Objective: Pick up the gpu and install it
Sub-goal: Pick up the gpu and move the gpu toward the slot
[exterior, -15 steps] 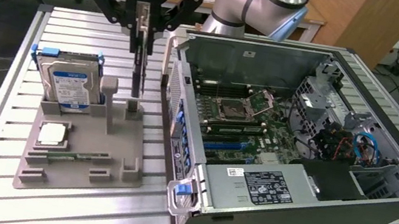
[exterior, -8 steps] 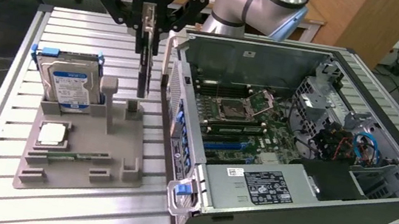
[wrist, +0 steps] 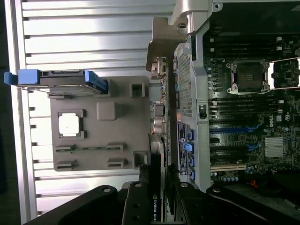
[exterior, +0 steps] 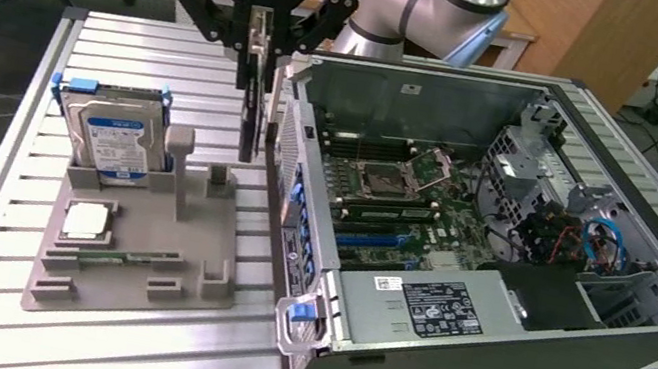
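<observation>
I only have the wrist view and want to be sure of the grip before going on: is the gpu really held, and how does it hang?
Observer: Yes. From the exterior view, the gripper is shut on the top edge of the gpu, and the card hangs upright.
Operator: Is its lower end free?
Observer: It appears lifted clear of the grey fixture, hanging beside the case's outer wall.
Operator: What is that blue-edged thing in the fixture?
Observer: A hard drive, standing upright, with a blue-and-white label on its broad face.
</observation>
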`<action>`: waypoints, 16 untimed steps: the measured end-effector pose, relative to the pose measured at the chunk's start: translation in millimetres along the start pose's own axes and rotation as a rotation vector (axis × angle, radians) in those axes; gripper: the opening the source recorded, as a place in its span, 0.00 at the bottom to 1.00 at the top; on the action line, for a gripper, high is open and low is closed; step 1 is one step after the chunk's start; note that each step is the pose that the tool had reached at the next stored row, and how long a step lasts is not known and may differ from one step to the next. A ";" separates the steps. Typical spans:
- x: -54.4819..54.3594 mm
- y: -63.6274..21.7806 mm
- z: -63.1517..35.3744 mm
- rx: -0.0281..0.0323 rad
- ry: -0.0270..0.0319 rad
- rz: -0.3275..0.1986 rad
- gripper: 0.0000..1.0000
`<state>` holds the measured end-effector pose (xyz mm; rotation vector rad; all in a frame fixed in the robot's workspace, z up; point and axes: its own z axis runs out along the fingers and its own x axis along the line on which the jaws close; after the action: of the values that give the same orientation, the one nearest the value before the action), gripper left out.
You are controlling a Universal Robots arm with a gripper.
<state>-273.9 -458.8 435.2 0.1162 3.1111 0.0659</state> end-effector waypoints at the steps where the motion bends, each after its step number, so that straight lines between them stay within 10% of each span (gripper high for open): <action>1: -1.2 0.1 0.1 -0.0001 -0.0001 0.000 0.26; 16: -19.9 1.5 0.6 0.0000 0.0000 0.000 0.26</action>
<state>-254.0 -458.8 435.1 0.1156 3.1111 0.0659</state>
